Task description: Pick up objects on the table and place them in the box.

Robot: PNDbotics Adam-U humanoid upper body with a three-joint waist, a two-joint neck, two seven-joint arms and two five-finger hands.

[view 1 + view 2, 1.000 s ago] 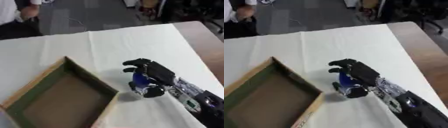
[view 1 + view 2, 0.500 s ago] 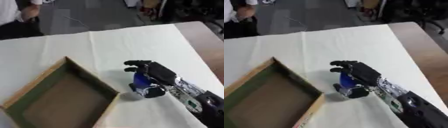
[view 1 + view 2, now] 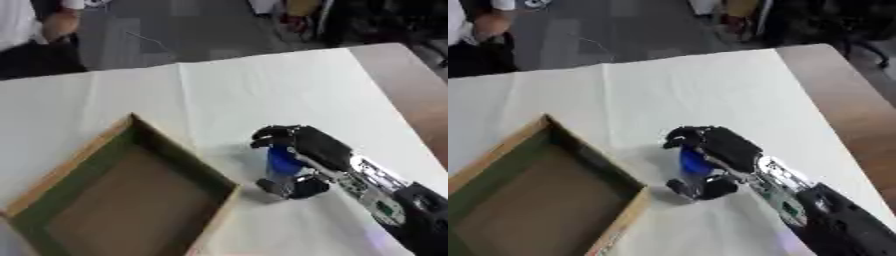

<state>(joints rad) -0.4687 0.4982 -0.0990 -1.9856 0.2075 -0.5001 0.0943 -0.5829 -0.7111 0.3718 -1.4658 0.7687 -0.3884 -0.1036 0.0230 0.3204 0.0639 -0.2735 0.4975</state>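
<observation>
So far you have neither the grasp nor the delivery: in the left eye view your right hand (image 3: 308, 150) has its fingers and thumb still closing round the blue object (image 3: 282, 160), which stands on the white tabletop (image 3: 262, 90) just beside the near-right corner of the box (image 3: 79, 160); the box shows a bare brown floor, so judging from that nothing has gone in yet, and the lift and carry to the left are all still ahead of you; in the right eye view the same closing hand shows, dark fingers (image 3: 686, 135) over the top of the blue object and the thumb low at its base; against the frames of a second ago the hand and the object have barely shifted; your left hand shows in neither view.
</observation>
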